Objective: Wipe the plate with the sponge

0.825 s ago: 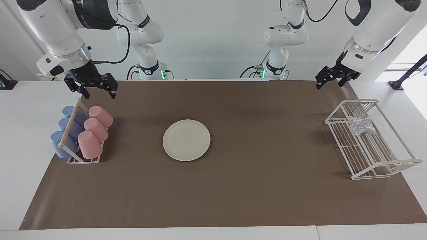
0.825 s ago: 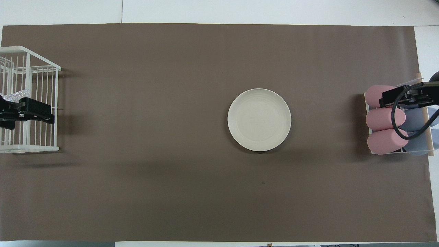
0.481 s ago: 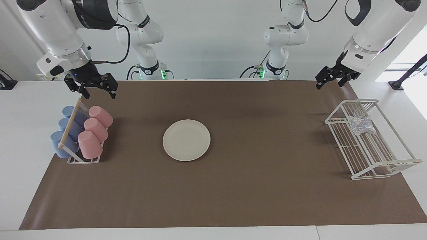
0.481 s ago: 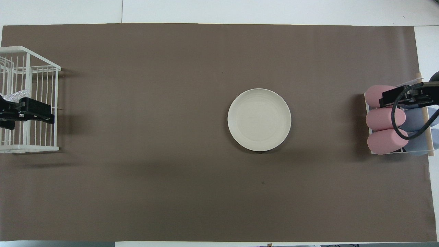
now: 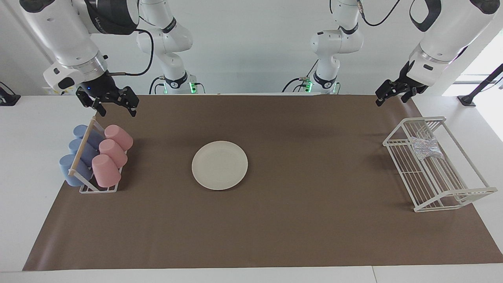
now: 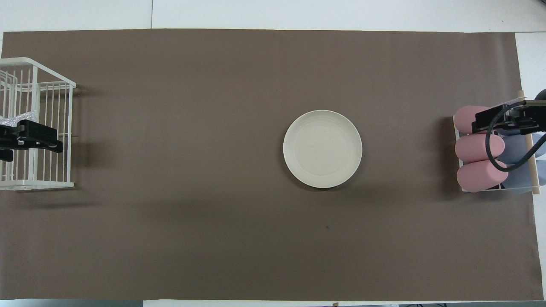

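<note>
the plate is plain cream-white on the flat brown mat. the sponge is silvery-white with a glittery mesh pattern, in a white wire basket. 3 pink cups and 3 pale blue cups share a white rack with a tan wooden bar.

Wall: a plain white wall is seen along the robots' end of the table.
Table: a white tabletop is covered over most of its width by a flat brown paper sheet; white margins are left bare at both ends.
Seam: a thin joint line is seen in the white tabletop.
Light: bright daylight is admitted at a window opening toward the left arm's end; soft shadows are cast on the brown sheet.
</note>
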You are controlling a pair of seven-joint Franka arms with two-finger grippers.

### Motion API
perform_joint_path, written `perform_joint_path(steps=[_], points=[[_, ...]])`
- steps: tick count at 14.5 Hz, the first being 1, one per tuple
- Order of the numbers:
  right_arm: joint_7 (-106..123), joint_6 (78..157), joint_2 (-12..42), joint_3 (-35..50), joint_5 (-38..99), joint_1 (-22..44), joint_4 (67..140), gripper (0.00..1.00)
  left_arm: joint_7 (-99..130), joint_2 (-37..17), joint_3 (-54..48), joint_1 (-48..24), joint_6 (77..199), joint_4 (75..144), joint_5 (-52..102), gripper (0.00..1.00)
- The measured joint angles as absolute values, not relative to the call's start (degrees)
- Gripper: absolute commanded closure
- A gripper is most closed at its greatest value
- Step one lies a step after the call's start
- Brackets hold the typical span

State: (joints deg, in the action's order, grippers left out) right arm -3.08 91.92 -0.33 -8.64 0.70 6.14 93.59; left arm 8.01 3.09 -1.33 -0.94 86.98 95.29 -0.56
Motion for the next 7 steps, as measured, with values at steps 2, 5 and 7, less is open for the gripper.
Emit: perform_joint_path(steps=[2,5,7], points=[[-6.80,90.98,-0.33,-8.57,0.70,6.16,93.58,0.00,8.81,2.98,-1.75,-1.25,88.42,97.30,-6.53,0.00],[-13.76,89.92,-0.33,-8.52,0.71,6.19,93.58,0.00,9.70,1.31,-2.26,-2.64,91.66,100.40,-15.84,0.00],[-20.15,89.69,-0.33,-8.51,0.72,6.21,93.58,0.00,11.24,-1.33,-2.39,-3.17,94.49,101.94,-22.27,0.00]])
